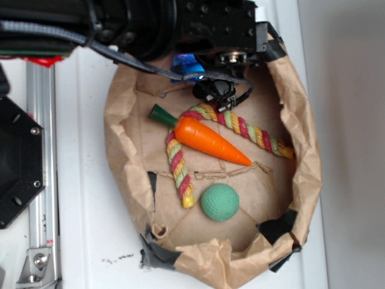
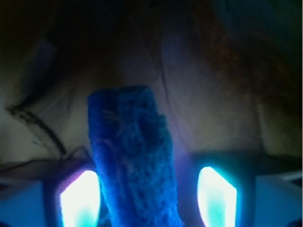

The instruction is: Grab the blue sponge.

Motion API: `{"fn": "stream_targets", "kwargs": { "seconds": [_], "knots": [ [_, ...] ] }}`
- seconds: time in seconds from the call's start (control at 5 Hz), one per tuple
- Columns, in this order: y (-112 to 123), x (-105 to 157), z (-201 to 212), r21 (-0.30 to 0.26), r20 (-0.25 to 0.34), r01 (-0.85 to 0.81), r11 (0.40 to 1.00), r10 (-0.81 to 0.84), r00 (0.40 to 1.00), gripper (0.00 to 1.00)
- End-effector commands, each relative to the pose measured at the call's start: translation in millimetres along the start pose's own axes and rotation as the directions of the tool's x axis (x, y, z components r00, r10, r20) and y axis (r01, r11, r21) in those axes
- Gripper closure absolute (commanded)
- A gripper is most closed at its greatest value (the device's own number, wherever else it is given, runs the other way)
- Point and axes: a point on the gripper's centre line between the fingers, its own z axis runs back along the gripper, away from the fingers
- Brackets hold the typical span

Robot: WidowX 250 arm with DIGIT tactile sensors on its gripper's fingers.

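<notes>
The blue sponge (image 2: pixel 132 165) stands lengthwise between my two fingers in the wrist view, its rough top face toward the camera. My gripper (image 2: pixel 149 198) is open around it. The left finger (image 2: pixel 80 201) is right beside the sponge, and a clear gap separates the sponge from the right finger (image 2: pixel 218 196). In the exterior view only a small blue corner of the sponge (image 1: pixel 186 64) shows at the back of the brown paper bowl (image 1: pixel 304 180). My gripper (image 1: pixel 197 75) reaches down over it from the black arm, which hides the rest.
Inside the paper bowl lie an orange carrot (image 1: pixel 210 139) with a green stem, a multicoloured rope toy (image 1: pixel 180 165) and a green ball (image 1: pixel 219 202). The bowl's crumpled walls rise all round. A black plate and metal rail (image 1: pixel 36 180) stand at the left.
</notes>
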Motion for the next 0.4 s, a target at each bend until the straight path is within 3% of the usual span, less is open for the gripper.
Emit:
{"fn": "stream_targets", "kwargs": {
  "seconds": [0.0, 0.2],
  "knots": [
    [7.7, -7.9, -10.8, 0.036, -0.032, -0.014, 0.999, 0.016, 0.999, 1.0],
    [6.7, -9.9, -5.9, 0.034, -0.028, -0.006, 0.999, 0.007, 1.0, 1.0]
  ]
}}
